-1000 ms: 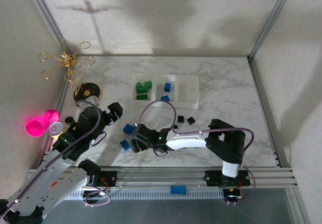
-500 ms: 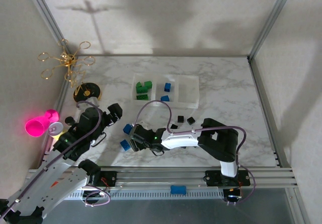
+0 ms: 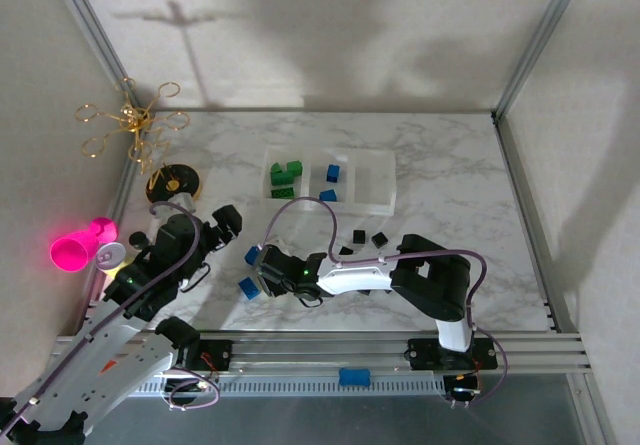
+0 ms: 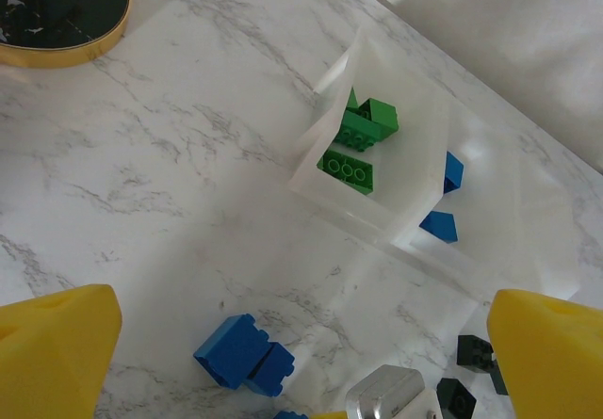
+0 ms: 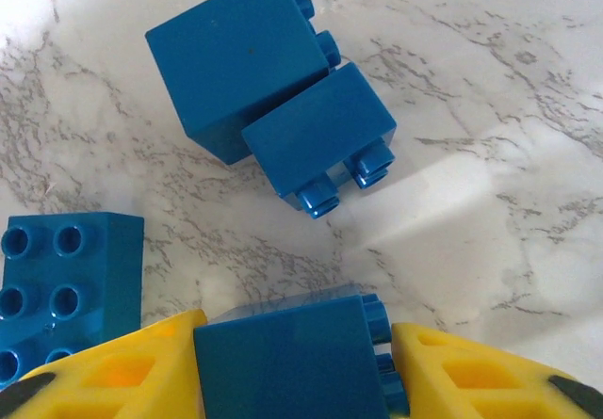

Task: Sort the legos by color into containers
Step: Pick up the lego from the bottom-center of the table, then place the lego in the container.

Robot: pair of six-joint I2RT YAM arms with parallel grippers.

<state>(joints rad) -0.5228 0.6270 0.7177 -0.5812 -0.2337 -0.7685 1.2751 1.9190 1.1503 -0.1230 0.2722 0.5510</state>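
Note:
In the right wrist view my right gripper (image 5: 292, 344) is shut on a blue lego (image 5: 283, 367), a yellow finger pressed against each side. Just beyond lie two joined blue legos (image 5: 268, 89) and another blue lego (image 5: 66, 282) at the left. From above, the right gripper (image 3: 262, 270) sits low between blue legos (image 3: 247, 287). My left gripper (image 3: 225, 223) hangs open, its fingers (image 4: 57, 344) wide apart over bare marble. The containers (image 3: 362, 203) hold green legos (image 3: 285, 173) in the left tray and two blue legos (image 3: 333, 173) in the middle one. Black legos (image 3: 358, 236) lie in front of them.
A round black-and-gold dish (image 3: 172, 181) and a pink cup (image 3: 75, 248) stand at the left, with a gold wire ornament (image 3: 130, 120) behind them. A flat blue block (image 3: 354, 376) rests on the front rail. Marble to the right of the black legos is free.
My right gripper has slid a little to the left and its fingers have come together on the blue lego. The left arm has barely moved.

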